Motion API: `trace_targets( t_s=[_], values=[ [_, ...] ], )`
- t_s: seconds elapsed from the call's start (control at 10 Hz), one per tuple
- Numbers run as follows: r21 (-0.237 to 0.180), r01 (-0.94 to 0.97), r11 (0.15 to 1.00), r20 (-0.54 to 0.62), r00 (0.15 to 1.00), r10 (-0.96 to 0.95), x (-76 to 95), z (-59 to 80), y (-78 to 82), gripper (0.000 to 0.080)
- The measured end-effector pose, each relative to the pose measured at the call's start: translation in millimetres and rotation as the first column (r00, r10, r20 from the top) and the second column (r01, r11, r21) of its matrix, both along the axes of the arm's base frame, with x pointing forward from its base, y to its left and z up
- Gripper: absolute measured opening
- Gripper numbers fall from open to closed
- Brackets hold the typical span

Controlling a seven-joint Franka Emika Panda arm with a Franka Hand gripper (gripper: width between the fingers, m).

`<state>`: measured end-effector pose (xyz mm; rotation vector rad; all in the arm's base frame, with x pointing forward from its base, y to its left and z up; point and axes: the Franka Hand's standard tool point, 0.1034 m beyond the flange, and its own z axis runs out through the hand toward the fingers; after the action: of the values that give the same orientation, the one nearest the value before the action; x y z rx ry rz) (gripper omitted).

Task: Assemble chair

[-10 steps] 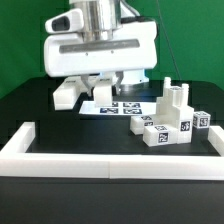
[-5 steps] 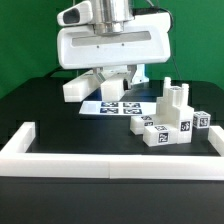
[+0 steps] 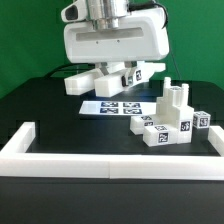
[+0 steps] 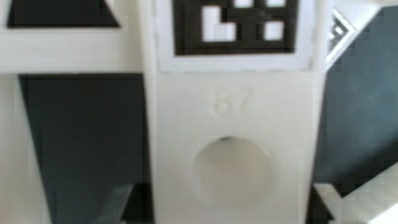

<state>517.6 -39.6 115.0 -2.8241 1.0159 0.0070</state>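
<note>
The chair (image 3: 168, 122) was in loose pieces, a cluster of white tagged blocks stacked on the black table (image 3: 40, 115) just behind the long white rail (image 3: 110, 162), toward the exterior view's right. Beyond them the marker board (image 3: 118, 106) lay flat. Farthest back, the gripper (image 3: 112, 75) was clenched on a white chair slab (image 3: 82, 85), held clear above the table; the wrist view showed its tag (image 4: 235, 26) close up and an oval hollow in its face.

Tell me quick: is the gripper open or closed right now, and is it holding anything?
Gripper: closed on a white chair part, held in the air.
</note>
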Motion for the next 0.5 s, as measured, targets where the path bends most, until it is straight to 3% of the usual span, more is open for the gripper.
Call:
trace_targets(
  t_s=[0.3, 0.5],
  values=[
    [0.020, 0.257, 0.966, -0.056, 0.965, -0.255, 1.5, 8.4, 15.3, 0.0289],
    [0.018, 0.326, 0.945, -0.064, 0.944, -0.324, 2.8, 5.1, 15.7, 0.0289]
  ],
)
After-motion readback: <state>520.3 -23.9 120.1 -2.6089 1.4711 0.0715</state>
